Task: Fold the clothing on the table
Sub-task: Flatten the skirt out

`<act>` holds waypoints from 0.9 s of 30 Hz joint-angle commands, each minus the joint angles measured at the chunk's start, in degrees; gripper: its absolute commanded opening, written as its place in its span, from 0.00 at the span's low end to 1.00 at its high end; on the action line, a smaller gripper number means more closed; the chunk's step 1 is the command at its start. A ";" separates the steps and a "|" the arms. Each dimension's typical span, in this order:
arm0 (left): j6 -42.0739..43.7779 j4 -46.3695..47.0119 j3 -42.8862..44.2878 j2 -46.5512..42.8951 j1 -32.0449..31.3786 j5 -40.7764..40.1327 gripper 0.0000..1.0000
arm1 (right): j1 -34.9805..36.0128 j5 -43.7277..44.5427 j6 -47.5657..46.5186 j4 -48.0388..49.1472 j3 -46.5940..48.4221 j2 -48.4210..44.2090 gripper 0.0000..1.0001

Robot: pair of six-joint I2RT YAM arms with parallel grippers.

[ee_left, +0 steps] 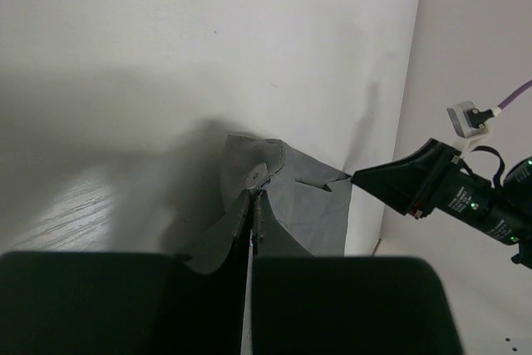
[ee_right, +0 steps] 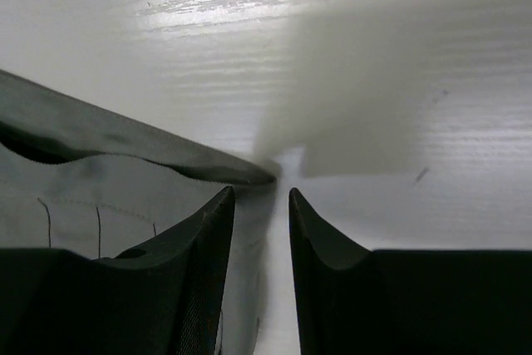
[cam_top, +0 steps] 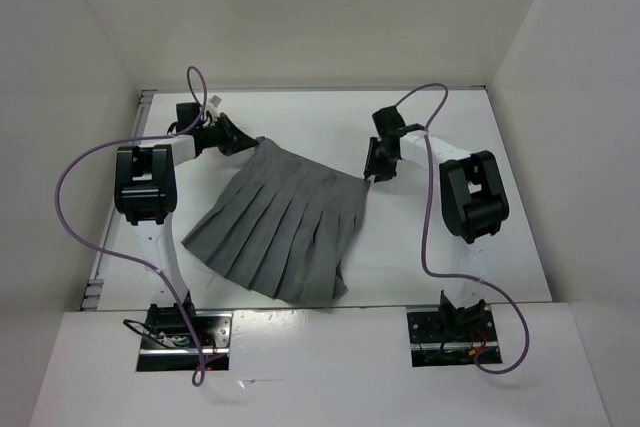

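The clothing (cam_top: pixel 285 222), a grey pleated skirt, lies spread on the white table (cam_top: pixel 430 257) with its waistband toward the far side. My left gripper (cam_top: pixel 243 139) is shut on the waistband's left corner; in the left wrist view the grey fabric (ee_left: pixel 307 205) is pinched between the closed fingertips of that gripper (ee_left: pixel 253 203). My right gripper (cam_top: pixel 370 173) is at the waistband's right corner. In the right wrist view that gripper (ee_right: pixel 261 195) is open, and the skirt's corner (ee_right: pixel 249 174) lies just at its tips with fabric (ee_right: pixel 91 197) under the left finger.
White walls (cam_top: pixel 90 37) close in the table on the left, back and right. Purple cables (cam_top: pixel 75 207) loop off both arms. Bare table (cam_top: pixel 300 117) lies beyond the waistband, and the skirt's hem reaches near the front edge (cam_top: pixel 400 304).
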 commanded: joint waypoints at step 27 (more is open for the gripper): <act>0.09 1.87 1.87 1.71 0.90 2.32 0.00 | -0.34 -10.65 5.26 7.93 -7.89 -0.64 0.26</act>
